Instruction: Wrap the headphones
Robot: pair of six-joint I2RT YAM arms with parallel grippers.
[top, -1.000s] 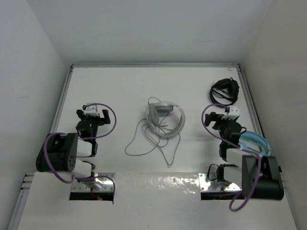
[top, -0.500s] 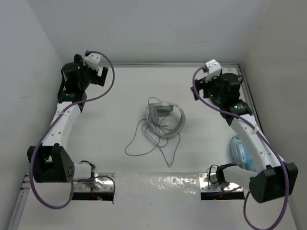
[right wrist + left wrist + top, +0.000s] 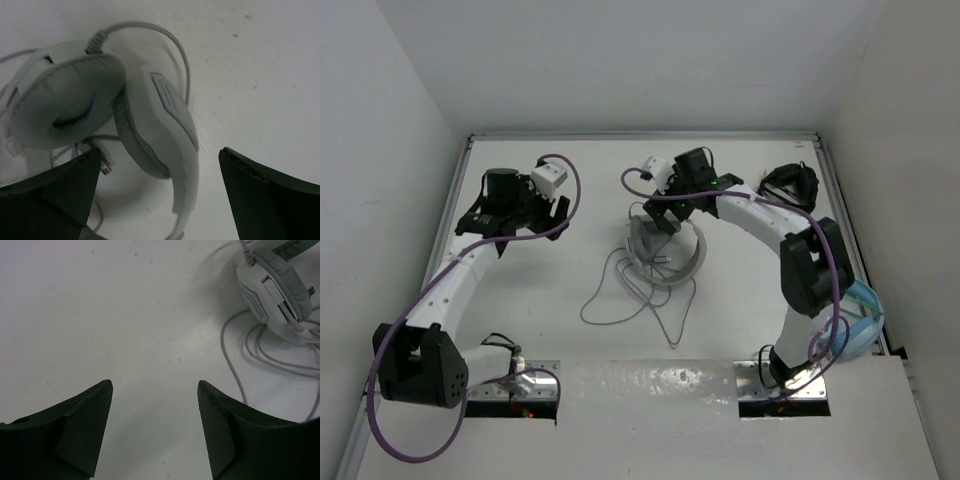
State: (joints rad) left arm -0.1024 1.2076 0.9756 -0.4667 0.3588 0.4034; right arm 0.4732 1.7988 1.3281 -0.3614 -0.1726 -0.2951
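The white headphones [image 3: 665,255] lie at mid-table, earcups folded together, their thin grey cable [image 3: 625,300] loose in loops toward the front. My right gripper [image 3: 660,215] is open and hovers just above the earcups. In the right wrist view its fingers straddle one earcup and the headband [image 3: 172,145] without touching; the other padded earcup [image 3: 65,95] is at the left. My left gripper [image 3: 542,222] is open and empty over bare table to the left of the headphones. In the left wrist view an earcup [image 3: 272,287] and cable loops [image 3: 232,360] sit at the upper right.
Black headphones [image 3: 788,185] lie at the back right near the table's rail. Light blue headphones [image 3: 858,312] lie at the right edge beside the right arm's base. White walls close in the table on the left, back and right.
Both arms have swung in from the back corners. The right gripper now sits over the headphones, the left one to their left. The headphones have not moved.
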